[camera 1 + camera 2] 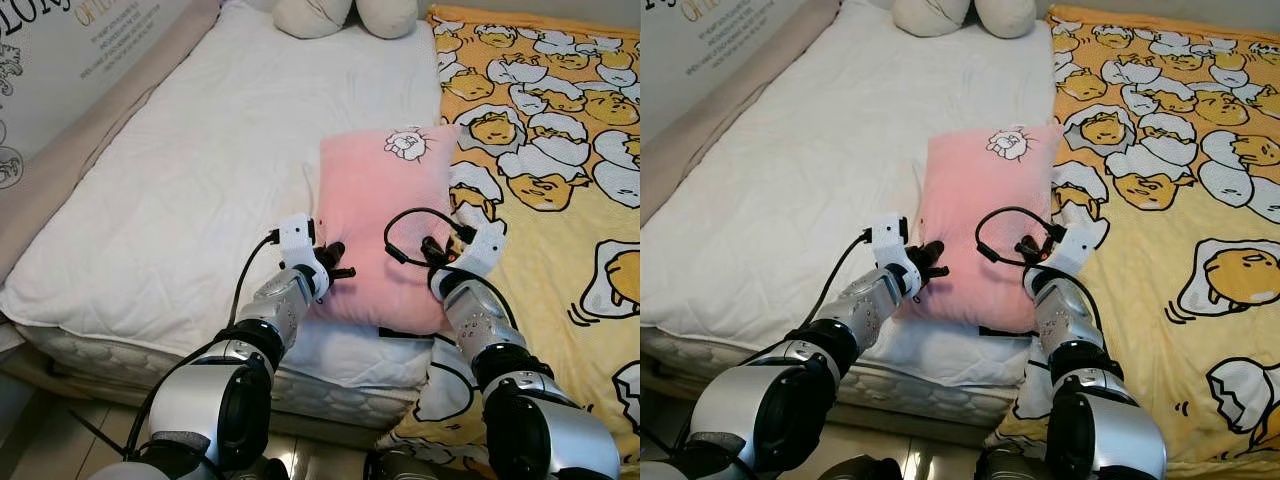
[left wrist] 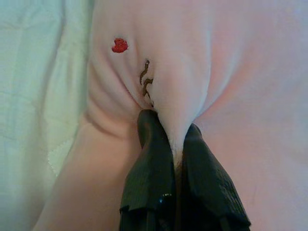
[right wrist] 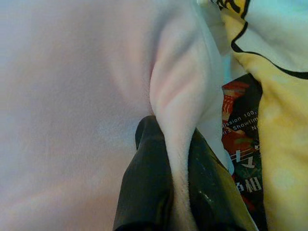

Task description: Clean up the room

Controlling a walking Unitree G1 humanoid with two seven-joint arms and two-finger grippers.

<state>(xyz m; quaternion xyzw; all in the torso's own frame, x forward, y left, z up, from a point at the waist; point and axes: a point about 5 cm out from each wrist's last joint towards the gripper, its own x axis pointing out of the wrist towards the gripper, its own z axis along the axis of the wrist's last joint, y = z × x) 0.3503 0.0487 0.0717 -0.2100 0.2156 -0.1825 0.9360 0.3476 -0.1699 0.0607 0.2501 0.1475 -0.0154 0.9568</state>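
Observation:
A pink pillow [image 1: 385, 210] with a small cartoon patch near its far end lies on the bed, across the line between the white mattress cover [image 1: 200, 170] and the yellow blanket [image 1: 560, 200]. My left gripper [image 1: 338, 260] is shut on a fold at the pillow's near left edge; the wrist view shows its fingers [image 2: 149, 168] pinching pink fabric [image 2: 192, 72]. On the near right side my right gripper [image 1: 432, 250] is shut on another fold, its fingers [image 3: 149, 178] squeezing the pink cloth [image 3: 72, 96].
Two cream cushions [image 1: 340, 15] rest at the head of the bed. A wall panel with lettering [image 1: 60, 60] runs along the left. A dark printed package [image 3: 243, 154] peeks out between pillow and blanket. The mattress edge [image 1: 330, 395] and floor lie just below my arms.

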